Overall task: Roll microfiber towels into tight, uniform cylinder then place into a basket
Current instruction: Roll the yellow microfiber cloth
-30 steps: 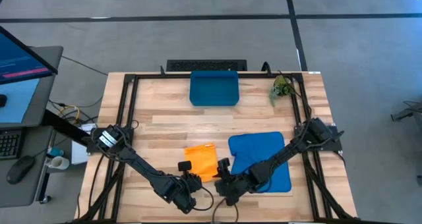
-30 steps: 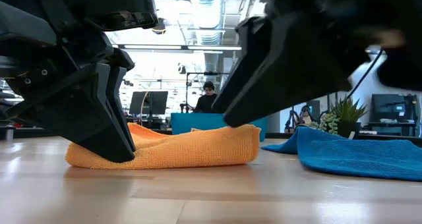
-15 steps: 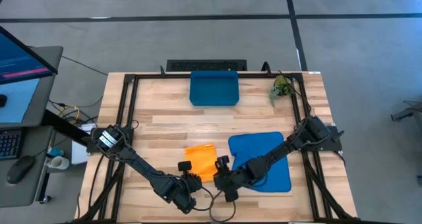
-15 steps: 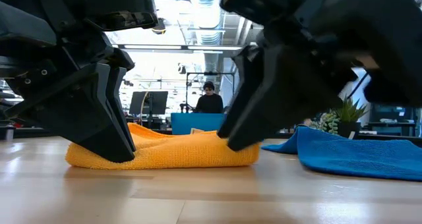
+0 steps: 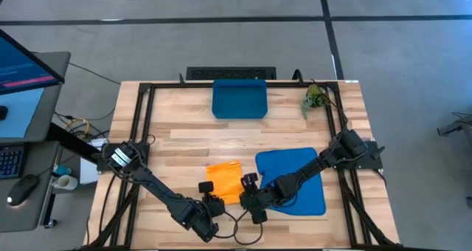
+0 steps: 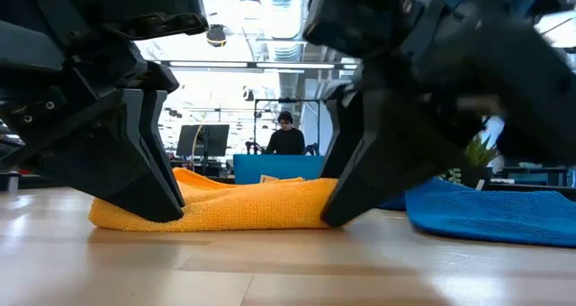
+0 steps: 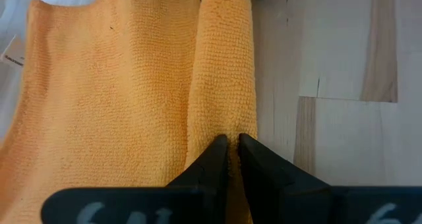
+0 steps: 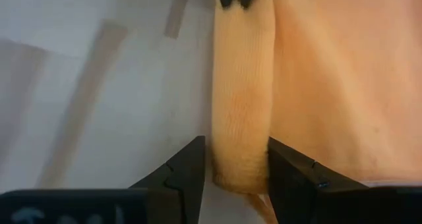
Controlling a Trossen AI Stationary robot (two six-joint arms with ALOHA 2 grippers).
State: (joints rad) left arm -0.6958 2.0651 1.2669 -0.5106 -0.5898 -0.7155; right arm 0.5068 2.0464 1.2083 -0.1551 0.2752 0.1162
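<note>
Wooden slats make up the worktop (image 5: 192, 133), and at its near edge both hands meet on one cloth. Left hand (image 7: 229, 143) is pressed together, pinching one end of the rolled hem of the orange towel (image 5: 224, 179); right hand (image 8: 236, 159) is spread, its fingers straddling the hem's other end. I judge the cloth light, soft and floppy — it should be held at both ends of the roll so it stays even. That roll's long axis runs from one hand to the other, along the near edge. Beside it the blue towel (image 5: 295, 177) lies flat; the basket (image 5: 239, 99) waits at the far edge.
</note>
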